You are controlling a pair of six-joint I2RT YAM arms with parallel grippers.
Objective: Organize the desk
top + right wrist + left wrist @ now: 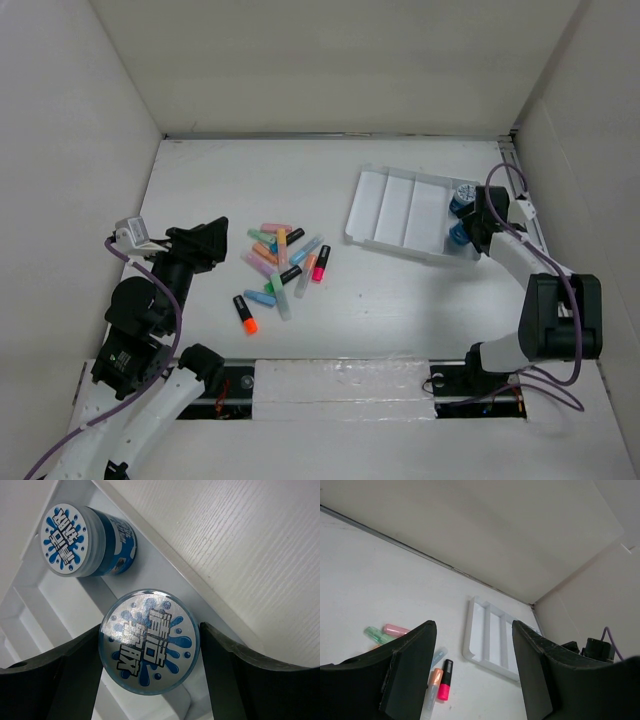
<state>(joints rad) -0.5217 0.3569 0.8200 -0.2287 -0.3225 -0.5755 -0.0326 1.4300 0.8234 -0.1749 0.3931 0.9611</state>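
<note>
desk (400, 300) lies flat, face up, under the tray, looks wider side-to-side but tbh can't call its long axis | tray (385, 205) could get dragged if the jar snags its wall | right gripper (150, 645) open around jar (149, 630) in the tray's right-end slot, other jar (85, 542) close, easy to bump | left gripper (475, 665) spread, empty, well left of tray, markers (285, 262) between

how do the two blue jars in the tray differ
In the right wrist view, the near jar sits between the right gripper's fingers, while the far jar stands free of them. The near jar shows only its lid; the far jar also shows its blue side. Both have the same splash-print lid and stand in the white tray.
</note>
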